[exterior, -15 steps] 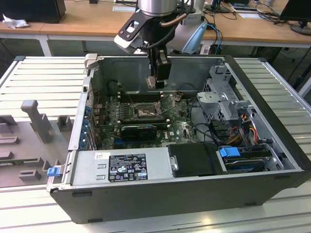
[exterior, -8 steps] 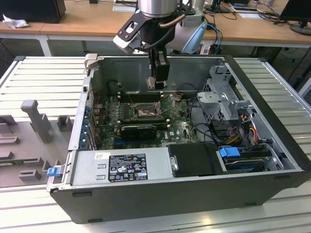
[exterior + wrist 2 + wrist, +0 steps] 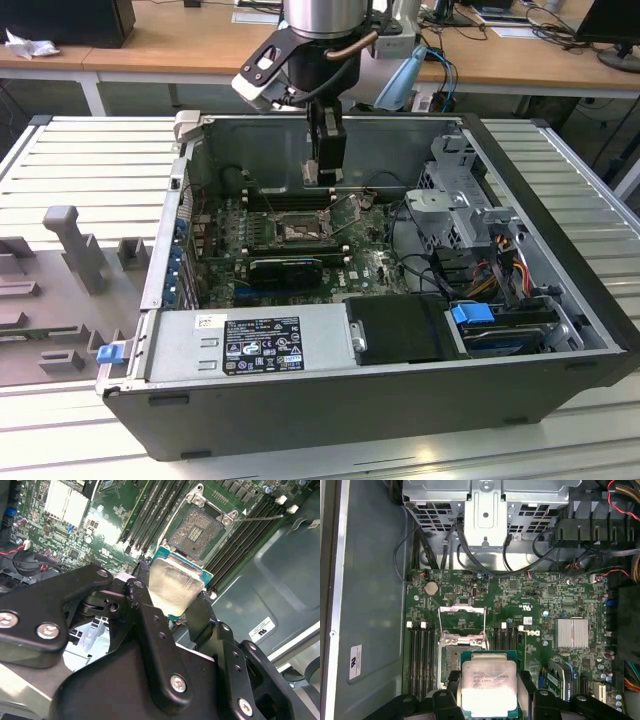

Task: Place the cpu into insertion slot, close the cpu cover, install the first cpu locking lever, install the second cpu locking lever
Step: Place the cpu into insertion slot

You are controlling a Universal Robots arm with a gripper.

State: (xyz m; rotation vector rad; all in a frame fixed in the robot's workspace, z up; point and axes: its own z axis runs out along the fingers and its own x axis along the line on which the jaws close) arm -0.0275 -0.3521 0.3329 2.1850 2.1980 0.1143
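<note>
My gripper (image 3: pixel 172 609) is shut on the cpu (image 3: pixel 176 582), a pale silvery square chip with a green edge, pinched on two opposite sides by the black fingers (image 3: pixel 145 615). In the first wrist view the cpu (image 3: pixel 487 687) hangs in the gripper (image 3: pixel 490 702) over the near part of the open insertion slot (image 3: pixel 449 656), apart from it. The slot's bare pin field (image 3: pixel 195 530) lies just beyond the chip. The cpu cover (image 3: pixel 462 612), a silvery frame, stands swung open. A thin locking lever (image 3: pixel 260 517) sticks out sideways. In the exterior view the gripper (image 3: pixel 323 176) hovers inside the case above the slot (image 3: pixel 300 232).
Memory slots (image 3: pixel 420 652) flank the slot on both sides. A finned heatsink (image 3: pixel 572 632) sits on the motherboard. A metal drive cage (image 3: pixel 485 510) with cables (image 3: pixel 520 565) bounds one end. The case walls (image 3: pixel 180 200) and power supply (image 3: pixel 250 345) enclose the space.
</note>
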